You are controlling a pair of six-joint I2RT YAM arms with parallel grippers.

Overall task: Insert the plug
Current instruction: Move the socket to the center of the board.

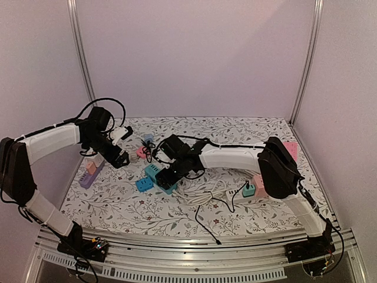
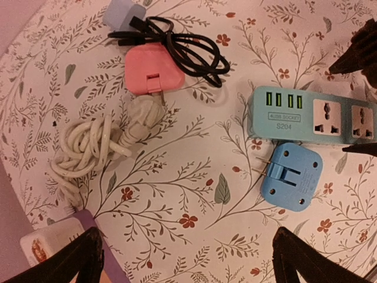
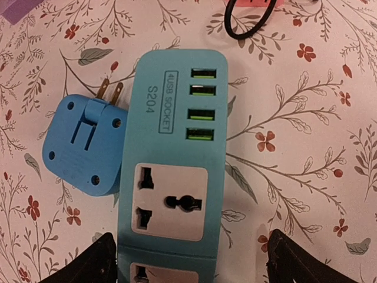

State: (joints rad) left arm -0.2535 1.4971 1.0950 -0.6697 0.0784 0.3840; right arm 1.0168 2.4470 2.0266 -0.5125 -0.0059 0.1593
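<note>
From above: at 9 o'clock over the bench (image 1: 253, 131), the left hand (image 1: 119, 158), spread open and empty. Near the centre, the right hand (image 1: 168, 177), low over the teal power strip (image 1: 152, 171). Flat on the bench at 8 o'clock of that strip, the blue plug (image 1: 144, 184), not inserted. At 11 o'clock of the strip, a pink plug (image 1: 141, 152); well off at 3 o'clock, a white power strip (image 1: 232, 194); at the bench's 9 o'clock edge, a purple strip (image 1: 88, 175).

Left wrist: fingers (image 2: 76, 262) wide apart at the 6 o'clock edge, nothing between them. Blue plug at 4 o'clock, back face up, prongs toward 9 o'clock, against the teal strip's long side. Pink plug at 11 o'clock beside a black cable (image 2: 188, 50); coiled white cable (image 2: 88, 147) at 9 o'clock.

Right wrist: hand open, astride the teal strip, with a clear gap on the 3 o'clock side and no grip. Blue plug at 9 o'clock, touching the strip's side, prongs toward 12 o'clock.
</note>
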